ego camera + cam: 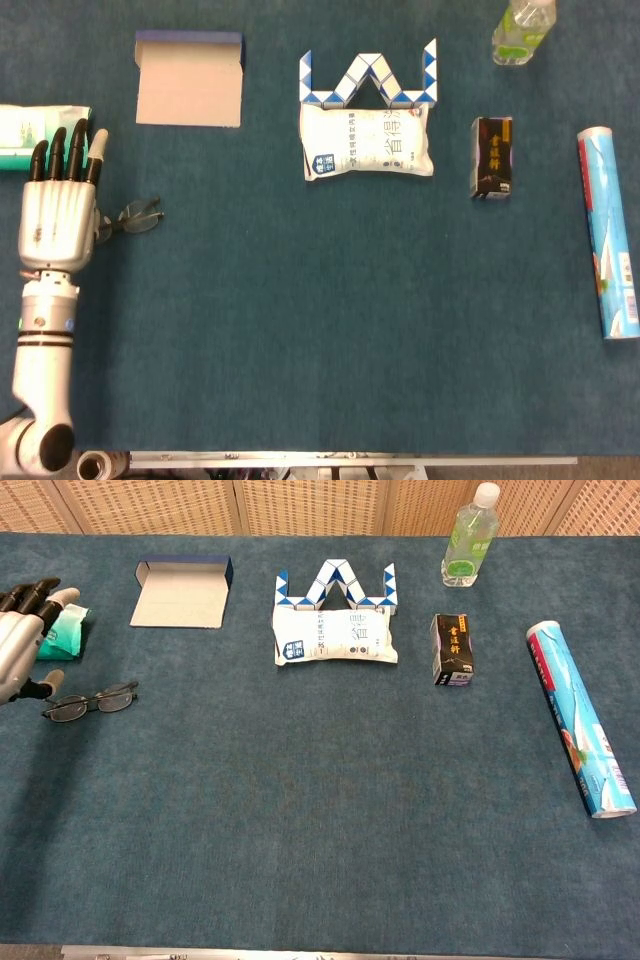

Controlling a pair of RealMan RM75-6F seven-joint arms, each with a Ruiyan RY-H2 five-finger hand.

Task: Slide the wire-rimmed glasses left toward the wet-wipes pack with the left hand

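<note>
The wire-rimmed glasses [137,216] [90,702] lie on the blue cloth at the far left, below the wet-wipes pack [28,131] [63,635]. My left hand [60,210] [25,655] hovers just left of the glasses, palm down and fingers stretched out toward the pack, holding nothing. In the chest view it is raised off the cloth and its thumb sits above the glasses' left end, apart from them. The hand covers part of the pack in both views. My right hand is not in either view.
An open cardboard box [189,78] lies behind the glasses. Further right are a blue-white folding puzzle [368,78], a white pack of disposable underwear, a dark small box [493,157], a clear bottle [523,30] and a long blue tube [606,229].
</note>
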